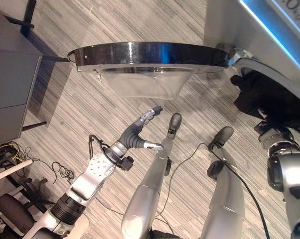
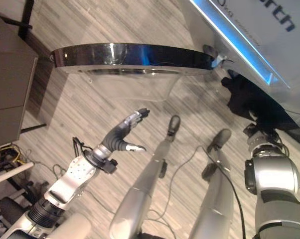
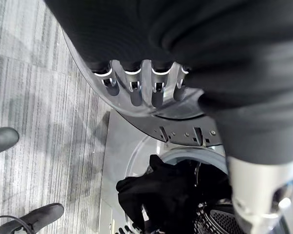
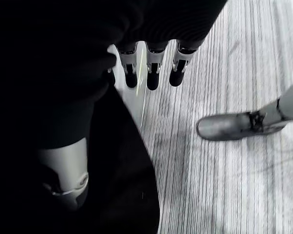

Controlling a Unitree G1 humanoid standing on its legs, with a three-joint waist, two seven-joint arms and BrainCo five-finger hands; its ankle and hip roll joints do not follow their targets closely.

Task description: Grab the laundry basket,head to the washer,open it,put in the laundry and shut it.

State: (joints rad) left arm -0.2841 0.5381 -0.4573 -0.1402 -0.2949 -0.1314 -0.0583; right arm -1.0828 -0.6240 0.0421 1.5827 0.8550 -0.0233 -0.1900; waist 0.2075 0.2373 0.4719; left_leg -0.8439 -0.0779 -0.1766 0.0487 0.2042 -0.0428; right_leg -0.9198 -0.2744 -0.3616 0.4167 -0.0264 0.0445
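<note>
The washer [image 1: 269, 30] stands at the upper right with its round door [image 1: 145, 54] swung fully open, chrome rim and glass bowl seen edge-on. Black laundry [image 1: 269, 97] bulges out of the drum mouth [image 3: 219, 219]. My left hand [image 1: 137, 134] hovers open in mid-air just below the door, touching nothing; its fingers [image 3: 136, 90] point at the door rim. My right arm reaches into the black laundry [image 4: 122, 161] at the drum mouth. The right hand's fingers [image 4: 154, 78] are straight, with cloth lying against the thumb.
A grey cabinet [image 1: 10, 84] stands at the left, and loose wires [image 1: 60, 169] and a chair base [image 1: 13, 209] lie at the lower left. The open door juts across the striped floor in front of me.
</note>
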